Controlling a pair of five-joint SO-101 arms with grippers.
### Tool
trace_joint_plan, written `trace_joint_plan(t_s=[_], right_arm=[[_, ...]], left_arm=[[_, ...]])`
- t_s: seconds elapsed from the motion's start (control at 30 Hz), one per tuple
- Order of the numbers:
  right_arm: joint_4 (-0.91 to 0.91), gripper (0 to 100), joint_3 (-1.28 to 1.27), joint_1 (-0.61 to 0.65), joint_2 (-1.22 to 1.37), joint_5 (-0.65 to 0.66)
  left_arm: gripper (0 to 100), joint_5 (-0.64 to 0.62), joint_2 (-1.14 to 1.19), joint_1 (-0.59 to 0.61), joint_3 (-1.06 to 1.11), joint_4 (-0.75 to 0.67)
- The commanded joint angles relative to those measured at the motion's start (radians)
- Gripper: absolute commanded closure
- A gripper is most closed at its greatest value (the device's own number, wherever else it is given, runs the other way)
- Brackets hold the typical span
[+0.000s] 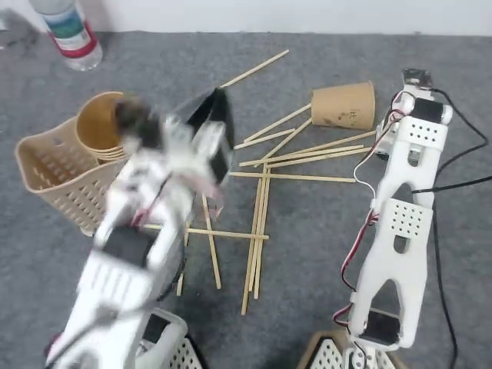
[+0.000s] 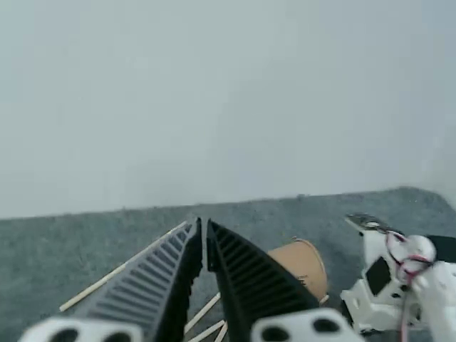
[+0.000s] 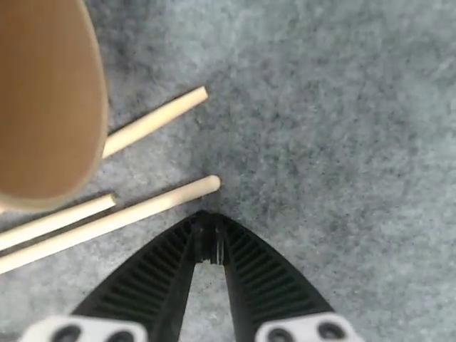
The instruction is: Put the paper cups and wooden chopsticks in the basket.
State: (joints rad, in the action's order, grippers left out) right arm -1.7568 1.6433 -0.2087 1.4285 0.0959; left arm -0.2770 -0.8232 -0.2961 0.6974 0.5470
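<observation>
At the far left, a bottle (image 1: pixel 71 34) is cut off by the frame edge. The basket (image 1: pixel 42 177) is seen on the left of the worktop (image 1: pixel 307 261), with paper cups (image 1: pixel 100 123) stacked in it, their lower parts hidden. The left arm is blurred; the left claw (image 2: pixel 204 226) is clenched on nothing. The wooden chopsticks (image 1: pixel 258 231) are scattered mid-worktop, some covered by that arm. A paper cup (image 1: pixel 344 105) is lying sideways at the far right, beside the right claw (image 3: pixel 209 219), clenched and empty
</observation>
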Motion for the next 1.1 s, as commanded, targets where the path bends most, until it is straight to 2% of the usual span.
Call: trace_joint_plan(t_s=[0.0, 0.13, 0.23, 0.37, 0.53, 0.63, 0.9, 1.07], right_arm=[[-0.038, 99.1, 0.035, -0.004, -0.007, -0.012], [-0.038, 99.1, 0.035, 0.001, -0.007, -0.012], [-0.038, 99.1, 0.035, 0.001, -0.007, -0.012], [-0.038, 99.1, 0.035, 0.002, -0.007, -0.011], [-0.039, 99.1, 0.037, 0.015, -0.007, -0.006], [-0.039, 99.1, 0.037, 0.016, -0.008, -0.005], [-0.039, 99.1, 0.037, 0.016, -0.007, -0.003], [-0.041, 99.1, 0.037, 0.018, -0.007, -0.003]], left_arm=[[99, -0.049, 0.404, 0.046, -0.176, -0.163], [99, -0.129, 0.706, 0.12, -0.298, -0.296], [99, -0.163, 0.91, 0.132, -0.42, -0.324], [99, -0.16, 1.157, 0.129, -0.61, -0.325], [99, -0.091, 1.404, 0.135, -0.848, -0.321], [99, -0.048, 1.45, 0.158, -0.928, -0.29], [99, 0.137, 1.519, 0.239, -1.185, -0.02], [99, 0.18, 1.616, 0.253, -1.305, -0.014]])
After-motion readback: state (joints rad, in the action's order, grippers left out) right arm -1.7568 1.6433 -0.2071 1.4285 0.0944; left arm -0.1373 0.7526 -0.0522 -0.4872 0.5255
